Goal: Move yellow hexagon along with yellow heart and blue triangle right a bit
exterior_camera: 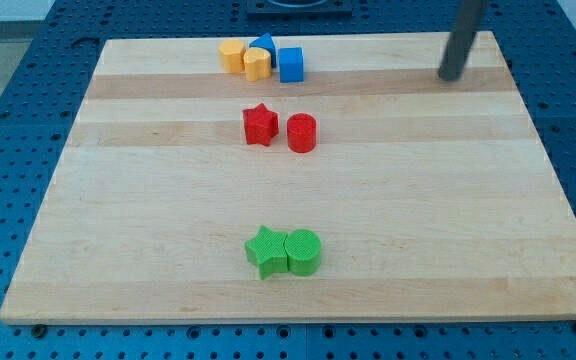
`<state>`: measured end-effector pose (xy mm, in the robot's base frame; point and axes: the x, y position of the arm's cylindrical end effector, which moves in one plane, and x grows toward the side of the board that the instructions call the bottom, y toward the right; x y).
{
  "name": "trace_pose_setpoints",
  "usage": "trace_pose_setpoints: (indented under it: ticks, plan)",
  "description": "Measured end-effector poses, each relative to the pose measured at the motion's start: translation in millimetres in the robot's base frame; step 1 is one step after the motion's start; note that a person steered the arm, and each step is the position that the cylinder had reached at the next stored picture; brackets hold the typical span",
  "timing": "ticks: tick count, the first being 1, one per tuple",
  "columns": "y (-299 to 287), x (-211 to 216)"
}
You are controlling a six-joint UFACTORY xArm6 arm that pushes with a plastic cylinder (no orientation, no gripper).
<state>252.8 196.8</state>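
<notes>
The yellow hexagon [231, 55], the yellow heart [257, 64] and the blue triangle [263, 44] sit bunched together near the board's top edge, left of centre. A blue cube [290, 64] stands just right of the heart, with a small gap between them. My tip [451, 76] is near the view's top right, far to the right of this cluster and apart from every block.
A red star [260, 125] and a red cylinder [302, 133] stand side by side in the board's upper middle. A green star [266, 251] and a green cylinder [304, 252] touch each other near the bottom. The wooden board [438, 220] lies on a blue perforated table.
</notes>
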Motion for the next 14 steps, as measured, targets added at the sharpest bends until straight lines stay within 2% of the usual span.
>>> trace_pose_setpoints:
  ticks: [1, 2, 3, 4, 6, 8, 9, 11, 12, 14]
  plan:
    - [-26.8, -58.8]
    - [-31.3, -61.6]
    - [-77.4, -61.1]
    - [-160.9, -59.6]
    - [-255.7, -60.9]
    - [-388.6, -58.8]
    - [-385.9, -38.3]
    - [-295.6, -21.2]
    - [-285.7, -23.5]
    - [-296.1, -58.3]
